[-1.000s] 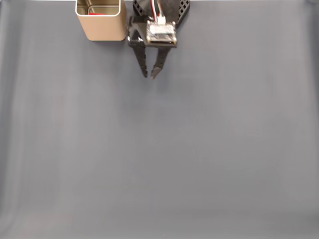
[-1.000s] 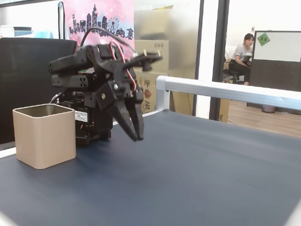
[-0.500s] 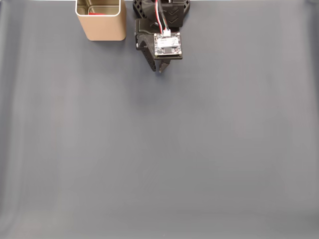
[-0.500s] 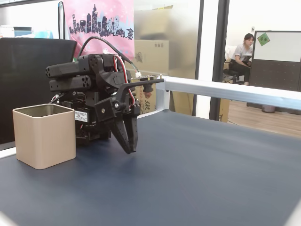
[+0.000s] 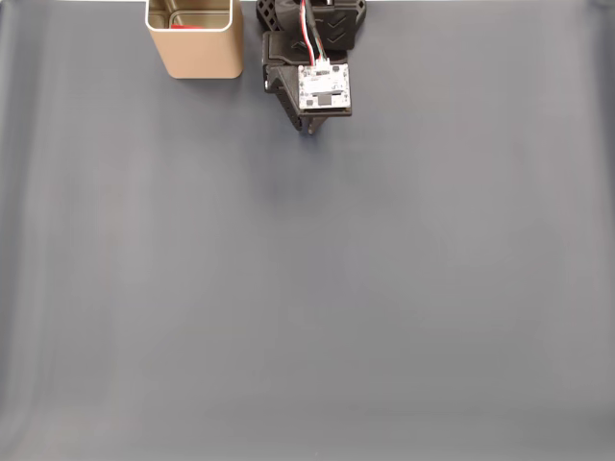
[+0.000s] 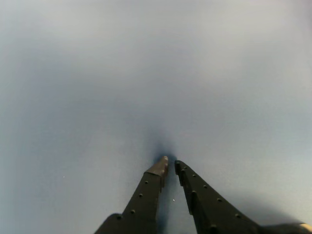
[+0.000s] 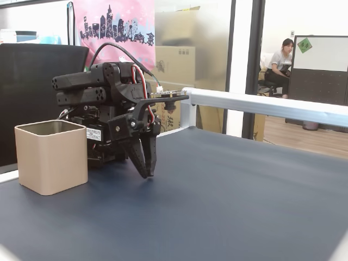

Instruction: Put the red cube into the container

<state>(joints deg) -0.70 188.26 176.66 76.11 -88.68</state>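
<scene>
Red cube (image 5: 185,26) sits inside the tin (image 5: 192,53), w/ just a sliver of red showing past the rim at the top edge of the fixed view from above. Tin stands upright on the dark mat (image 5: 307,288), just beside the arm's base in both fixed views; from the side (image 7: 51,156) its opening faces up, inside not visible there.

Gripper (image 7: 148,173) is empty, fingers nearly together w/ only a thin gap btwn the tips in the wrist view (image 6: 169,166). It points down at the mat, tips close to the surface, near the tin but apart from it. From above (image 5: 309,128) the tips peek out under the small circuit board (image 5: 323,86).

Bkgd of the side view: a person (image 7: 280,60) seated far off.
</scene>
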